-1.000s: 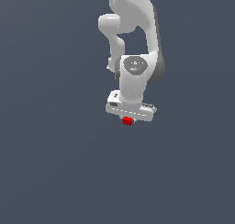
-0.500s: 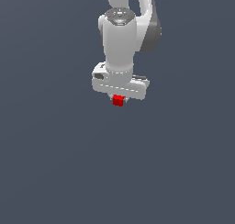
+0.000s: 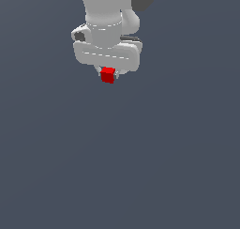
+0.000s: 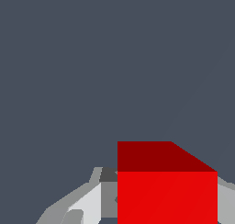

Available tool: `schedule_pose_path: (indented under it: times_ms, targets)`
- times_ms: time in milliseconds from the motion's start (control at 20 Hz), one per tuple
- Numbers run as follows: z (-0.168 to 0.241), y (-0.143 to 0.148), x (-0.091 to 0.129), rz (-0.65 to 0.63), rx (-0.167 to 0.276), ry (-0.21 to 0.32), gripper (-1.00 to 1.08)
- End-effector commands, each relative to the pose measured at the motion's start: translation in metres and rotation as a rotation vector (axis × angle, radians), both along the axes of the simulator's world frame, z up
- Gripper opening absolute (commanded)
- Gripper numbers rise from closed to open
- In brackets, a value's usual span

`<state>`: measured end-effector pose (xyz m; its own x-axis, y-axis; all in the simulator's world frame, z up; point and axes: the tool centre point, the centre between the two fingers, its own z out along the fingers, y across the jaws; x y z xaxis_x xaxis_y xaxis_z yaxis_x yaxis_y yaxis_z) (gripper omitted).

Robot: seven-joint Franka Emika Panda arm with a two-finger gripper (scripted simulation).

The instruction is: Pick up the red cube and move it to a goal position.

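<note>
One arm, one cube: that is all we find in the scene. Working from the exterior view's left to its right, we note plain dark grey ground with nothing on it, then the white arm coming down from the top of the view a little left of centre, then more bare grey out to the right edge. No worktop edge, shadow or goal marker shows in either view.

We judge the pick-up part of the task done. The gripper (image 3: pixel 108 74) is clamped on the red cube (image 3: pixel 108 75), which sits directly under the broad white gripper body and is much narrower than it. In the exterior view the cube shows below the body with short grey finger parts just beside it on either side. In the wrist view the red cube (image 4: pixel 167 191) fills the space between the fingers (image 4: pixel 87 204), with a grey-white finger surface against one side and a sliver of another at the opposite side. The cube appears square to the fingers, not tilted.

What is left, in our judgement, is the carry and the arrival at the goal position. We cannot say how far off that is, since no goal is marked. Nor can we tell the cube's height above the ground, there being no shadow or contact line beneath it.
</note>
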<state>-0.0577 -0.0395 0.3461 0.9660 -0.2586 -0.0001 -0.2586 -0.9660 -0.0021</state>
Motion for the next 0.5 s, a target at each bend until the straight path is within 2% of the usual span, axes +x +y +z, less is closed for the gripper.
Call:
schedule_pose_path:
  times_ms: [0,450]
  targets:
    - [0.024,-0.010,-0.007,0.000,0.000,0.001,-1.00]
    - [0.079,-0.033,-0.018,0.001,-0.001,0.001,-1.00]
